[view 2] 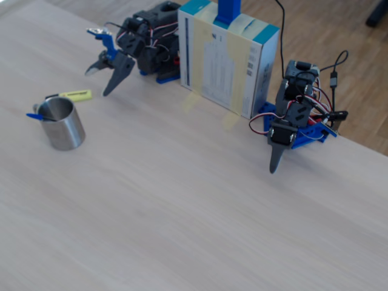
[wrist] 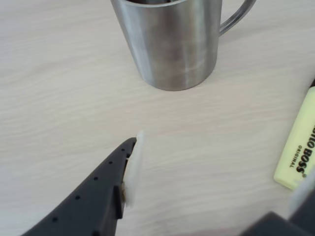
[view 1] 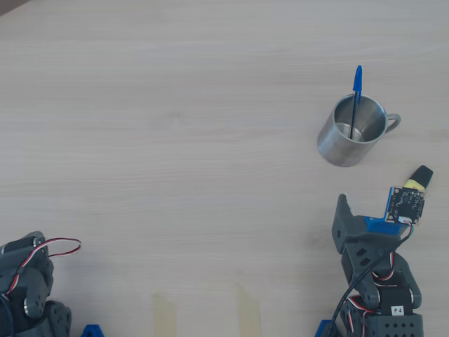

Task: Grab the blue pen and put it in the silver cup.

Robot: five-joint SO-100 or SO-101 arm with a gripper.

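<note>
Standing in the cup (view 1: 342, 144), the pen (view 1: 356, 95) is seen leaning against the far rim in the overhead view, its blue cap poking out above the steel wall. The cup is set upright on the pale wooden table (view 1: 175, 126), handle turned to the right in that view. The gripper (view 1: 375, 203) is held near the cup's near side, clear of it, with its two fingers spread apart and nothing between them; in the wrist view the dark finger (wrist: 98, 196) with its white pad is shown low at the left, the cup (wrist: 170, 44) just beyond. A yellow highlighter (view 1: 419, 180) with a black cap is left lying on the table to the right of the gripper, well apart from the cup. In the fixed view a second arm (view 2: 294, 115) is parked beside a box (view 2: 227, 57) at the table's far edge.
</note>
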